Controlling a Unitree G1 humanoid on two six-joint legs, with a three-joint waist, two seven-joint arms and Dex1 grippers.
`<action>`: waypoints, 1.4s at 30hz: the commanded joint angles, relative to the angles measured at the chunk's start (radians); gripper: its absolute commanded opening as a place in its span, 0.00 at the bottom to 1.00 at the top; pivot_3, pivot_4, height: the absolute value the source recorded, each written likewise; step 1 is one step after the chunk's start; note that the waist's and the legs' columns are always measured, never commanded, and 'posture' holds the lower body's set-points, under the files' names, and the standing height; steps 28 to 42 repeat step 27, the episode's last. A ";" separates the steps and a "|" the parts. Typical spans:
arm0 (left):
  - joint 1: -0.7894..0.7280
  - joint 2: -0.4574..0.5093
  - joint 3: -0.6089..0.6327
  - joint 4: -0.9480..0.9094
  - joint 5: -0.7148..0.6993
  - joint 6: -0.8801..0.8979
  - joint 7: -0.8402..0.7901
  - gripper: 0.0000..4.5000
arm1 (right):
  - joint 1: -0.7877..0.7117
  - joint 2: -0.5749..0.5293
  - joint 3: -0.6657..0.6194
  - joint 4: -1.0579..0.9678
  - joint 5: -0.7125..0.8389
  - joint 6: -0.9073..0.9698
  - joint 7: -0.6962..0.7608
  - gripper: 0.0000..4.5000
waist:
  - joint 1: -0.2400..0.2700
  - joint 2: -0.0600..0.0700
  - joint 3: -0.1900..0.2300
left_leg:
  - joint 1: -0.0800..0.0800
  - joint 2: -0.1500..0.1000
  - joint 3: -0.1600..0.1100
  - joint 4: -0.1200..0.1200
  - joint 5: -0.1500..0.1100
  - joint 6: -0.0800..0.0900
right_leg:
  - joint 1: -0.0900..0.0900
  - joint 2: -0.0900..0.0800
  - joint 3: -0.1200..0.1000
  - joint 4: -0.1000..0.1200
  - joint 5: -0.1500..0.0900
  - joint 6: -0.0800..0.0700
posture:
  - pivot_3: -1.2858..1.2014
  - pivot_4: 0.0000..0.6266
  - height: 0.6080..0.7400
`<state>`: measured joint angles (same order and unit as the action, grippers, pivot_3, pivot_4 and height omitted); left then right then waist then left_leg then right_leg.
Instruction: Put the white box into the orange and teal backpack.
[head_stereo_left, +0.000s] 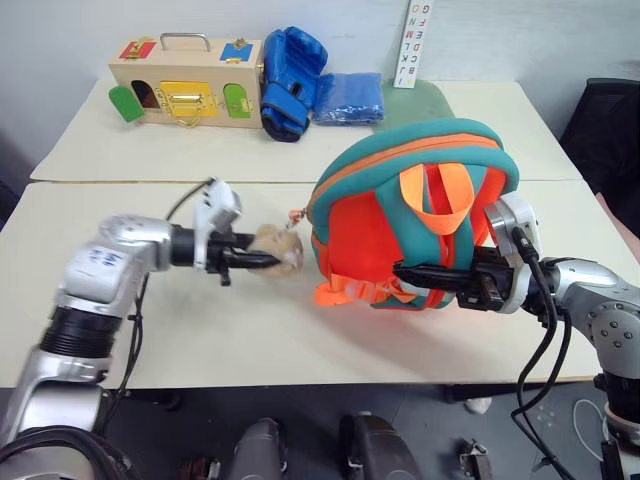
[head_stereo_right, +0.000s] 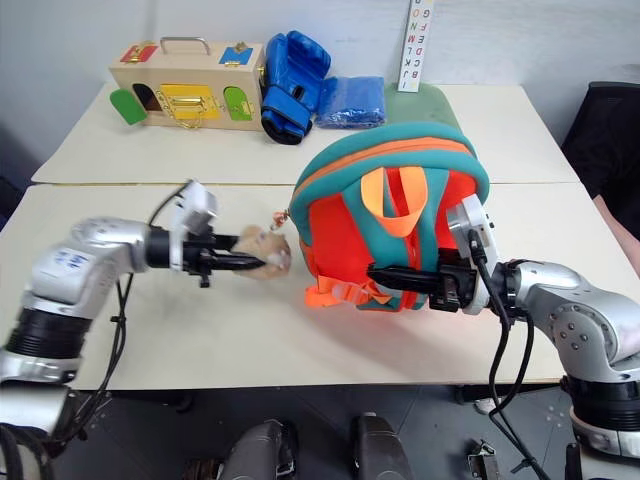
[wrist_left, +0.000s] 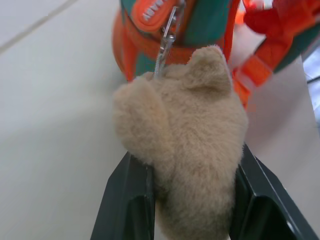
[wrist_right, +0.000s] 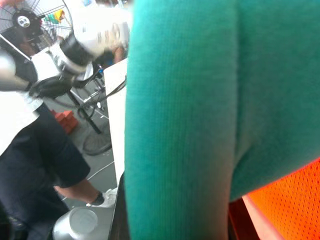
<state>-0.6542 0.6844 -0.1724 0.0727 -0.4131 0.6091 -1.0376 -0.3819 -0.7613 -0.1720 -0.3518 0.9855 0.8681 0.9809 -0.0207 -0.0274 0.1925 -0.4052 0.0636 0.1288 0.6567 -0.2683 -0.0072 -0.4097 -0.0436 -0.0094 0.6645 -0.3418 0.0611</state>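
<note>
The orange and teal backpack (head_stereo_left: 370, 225) stands upright on the near table, straps facing me. A tan plush animal (head_stereo_left: 283, 245) hangs off its left side on a small metal clip (wrist_left: 167, 37). My left gripper (head_stereo_left: 270, 262) reaches in from the left and is shut on the plush, whose fur bulges between the two black fingers (wrist_left: 130, 200). My right gripper (head_stereo_left: 405, 271) comes in from the right, low across the backpack's front, shut on a teal strap (wrist_right: 180, 125). The white box is out of view.
On the far table stand a wooden box with coloured latches (head_stereo_left: 185, 90), a blue boxing glove (head_stereo_left: 290, 80), a blue padded bundle (head_stereo_left: 348, 97) and a letter chart (head_stereo_left: 413, 45). A seam (head_stereo_left: 200, 181) divides the two tables. A person (wrist_right: 35, 150) stands beside the table.
</note>
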 joint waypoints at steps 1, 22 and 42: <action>-0.028 -0.093 -0.040 0.088 0.083 -0.059 0.072 0.29 | -0.019 0.020 -0.062 -0.041 0.016 -0.032 -0.069 0.00 | 0.002 0.000 0.000 | 0.000 0.000 0.000 0.000 0.000 0.000 | 0.000 0.000 0.000 0.000 0.000 0.000 | 0.52 0.24 1.00; 0.350 0.308 0.672 -0.258 -0.306 0.285 -0.048 1.00 | 0.300 -0.477 -0.468 0.527 -0.251 -0.204 0.367 1.00 | -0.009 0.000 0.000 | 0.004 0.000 0.001 -0.004 -0.001 0.001 | 0.002 0.000 0.000 -0.003 0.000 0.000 | 0.52 0.24 1.00; 0.344 0.290 0.730 -0.285 -0.329 0.281 0.049 1.00 | 0.175 -0.450 -0.385 0.618 -0.267 -0.217 0.359 1.00 | -0.011 0.000 0.000 | 0.008 0.000 0.003 -0.007 -0.002 0.003 | 0.004 -0.001 0.002 -0.003 0.000 -0.001 | 0.52 0.24 1.00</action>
